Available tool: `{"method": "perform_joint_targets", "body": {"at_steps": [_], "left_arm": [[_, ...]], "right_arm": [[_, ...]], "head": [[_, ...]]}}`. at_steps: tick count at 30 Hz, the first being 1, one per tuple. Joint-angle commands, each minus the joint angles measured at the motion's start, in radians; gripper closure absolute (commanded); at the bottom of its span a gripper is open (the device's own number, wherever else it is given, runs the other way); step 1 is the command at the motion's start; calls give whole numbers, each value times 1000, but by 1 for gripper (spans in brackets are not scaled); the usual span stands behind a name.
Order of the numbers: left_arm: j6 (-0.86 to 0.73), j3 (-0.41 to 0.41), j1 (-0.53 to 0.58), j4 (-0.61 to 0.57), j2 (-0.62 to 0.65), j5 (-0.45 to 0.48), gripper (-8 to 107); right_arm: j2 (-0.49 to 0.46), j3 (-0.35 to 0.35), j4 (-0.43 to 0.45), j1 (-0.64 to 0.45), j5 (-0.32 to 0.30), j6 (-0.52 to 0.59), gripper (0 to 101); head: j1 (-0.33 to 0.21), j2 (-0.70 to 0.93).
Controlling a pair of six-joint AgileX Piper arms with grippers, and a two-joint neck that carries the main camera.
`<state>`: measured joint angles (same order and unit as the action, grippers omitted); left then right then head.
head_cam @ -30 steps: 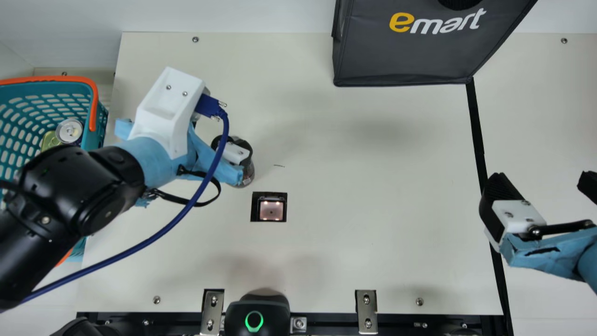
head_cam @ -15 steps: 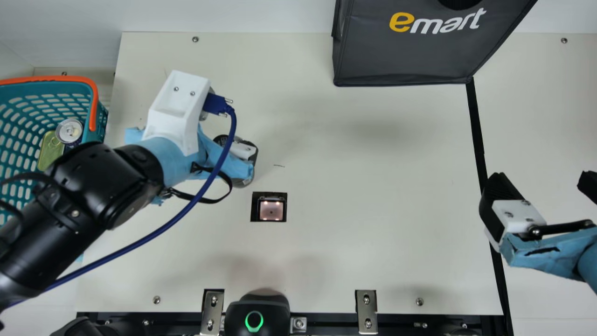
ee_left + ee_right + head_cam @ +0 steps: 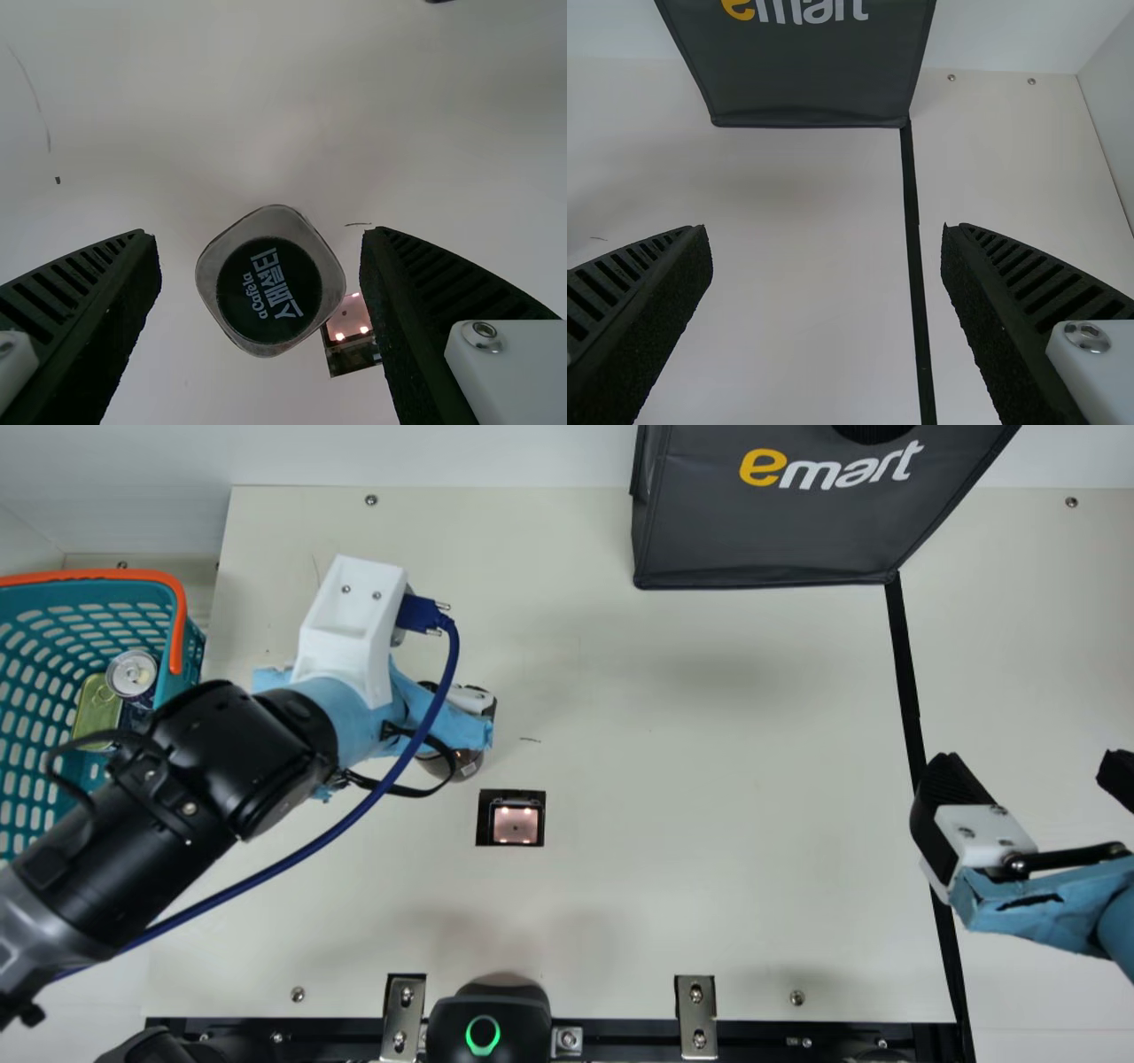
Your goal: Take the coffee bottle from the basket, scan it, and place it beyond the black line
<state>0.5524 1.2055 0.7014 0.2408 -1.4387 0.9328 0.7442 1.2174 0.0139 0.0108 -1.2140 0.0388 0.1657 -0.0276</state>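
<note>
Cream worktop (image 3: 664,903). Squarish, black-capped coffee bottle (image 3: 270,288) upright on it, near the lit, black-framed scanner (image 3: 516,824). Left gripper (image 3: 259,232) spread above it; right gripper (image 3: 825,227) open too. Scan apparently pending: lower, close, lift, show barcode.

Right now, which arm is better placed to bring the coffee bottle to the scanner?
The left, I'd judge: the left gripper is open, with the coffee bottle showing between its fingers, near the scanner. The right gripper is off by the black line.
</note>
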Motion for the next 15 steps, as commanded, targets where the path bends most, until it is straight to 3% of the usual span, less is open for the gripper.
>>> {"method": "perform_joint_targets", "body": {"at_steps": [1,15], "left_arm": [[4,-5,-3,3,-1,-2,9],[15,-49,-3,7,-4,-22,9]], "right_arm": [[0,0,0,0,0,0,10],[0,0,0,0,0,0,10]], "head": [[-27,0],[-27,0]]}}
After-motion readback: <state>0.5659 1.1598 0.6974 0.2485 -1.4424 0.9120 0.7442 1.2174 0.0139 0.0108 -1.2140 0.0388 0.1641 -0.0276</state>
